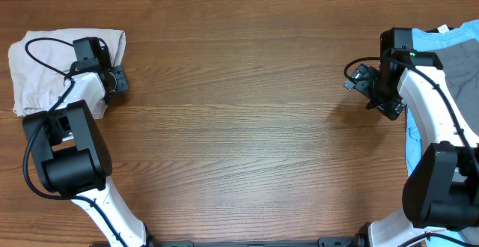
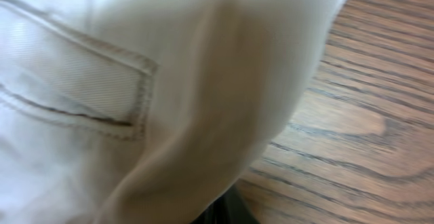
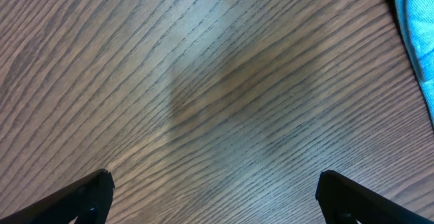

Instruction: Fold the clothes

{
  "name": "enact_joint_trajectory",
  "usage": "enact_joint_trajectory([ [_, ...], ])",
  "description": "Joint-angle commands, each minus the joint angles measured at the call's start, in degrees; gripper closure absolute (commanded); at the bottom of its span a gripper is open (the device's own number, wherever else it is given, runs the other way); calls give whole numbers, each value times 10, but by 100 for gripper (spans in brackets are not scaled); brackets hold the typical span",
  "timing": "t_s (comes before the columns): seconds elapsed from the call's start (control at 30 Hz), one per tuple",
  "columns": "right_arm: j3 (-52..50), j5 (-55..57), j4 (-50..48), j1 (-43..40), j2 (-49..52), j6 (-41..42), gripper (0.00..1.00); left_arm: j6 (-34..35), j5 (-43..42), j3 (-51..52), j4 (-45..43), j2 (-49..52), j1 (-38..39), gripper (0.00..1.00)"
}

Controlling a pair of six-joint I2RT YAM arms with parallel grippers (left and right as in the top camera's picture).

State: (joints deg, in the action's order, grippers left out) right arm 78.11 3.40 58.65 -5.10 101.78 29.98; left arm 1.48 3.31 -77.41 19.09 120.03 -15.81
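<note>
The beige shorts (image 1: 45, 63) lie folded in a bundle at the far left of the table. In the left wrist view the shorts (image 2: 135, 95) fill most of the frame, close and blurred, with a stitched pocket at the left. My left gripper (image 1: 116, 80) is at the bundle's right edge. Only a dark bit of finger (image 2: 225, 214) shows at the bottom middle under the cloth, so it looks shut on the shorts' edge. My right gripper (image 1: 367, 87) is open and empty over bare wood (image 3: 217, 197), far from the shorts.
A light blue T-shirt (image 1: 453, 37) with a grey garment (image 1: 456, 71) on it lies at the right edge, just right of my right gripper. Its blue edge shows in the right wrist view (image 3: 417, 41). Bare wooden table (image 1: 239, 120) lies between the arms.
</note>
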Motion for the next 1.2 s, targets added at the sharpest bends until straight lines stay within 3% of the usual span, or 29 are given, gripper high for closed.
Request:
enact_joint_trajectory([
  [0.0,6,6,-1,1,-7,2,0,-15,-96,-7,5,-12,4,96],
  [0.3,6,6,-1,1,-7,2,0,64,-130,-35,21,-153,67,93],
  [0.4,6,6,-1,1,-7,2,0,68,-125,-35,19,-190,97,87],
  [0.43,6,6,-1,1,-7,2,0,67,-121,-35,18,-199,106,77],
  [0.5,6,6,-1,1,-7,2,0,67,-118,-35,18,-208,119,21],
  [0.53,6,6,-1,1,-7,2,0,67,-119,-35,19,-208,124,6],
  [0.57,6,6,-1,1,-7,2,0,67,-119,-34,20,-208,128,0],
  [1.17,6,6,-1,1,-7,2,0,67,-119,-34,34,-207,134,0],
])
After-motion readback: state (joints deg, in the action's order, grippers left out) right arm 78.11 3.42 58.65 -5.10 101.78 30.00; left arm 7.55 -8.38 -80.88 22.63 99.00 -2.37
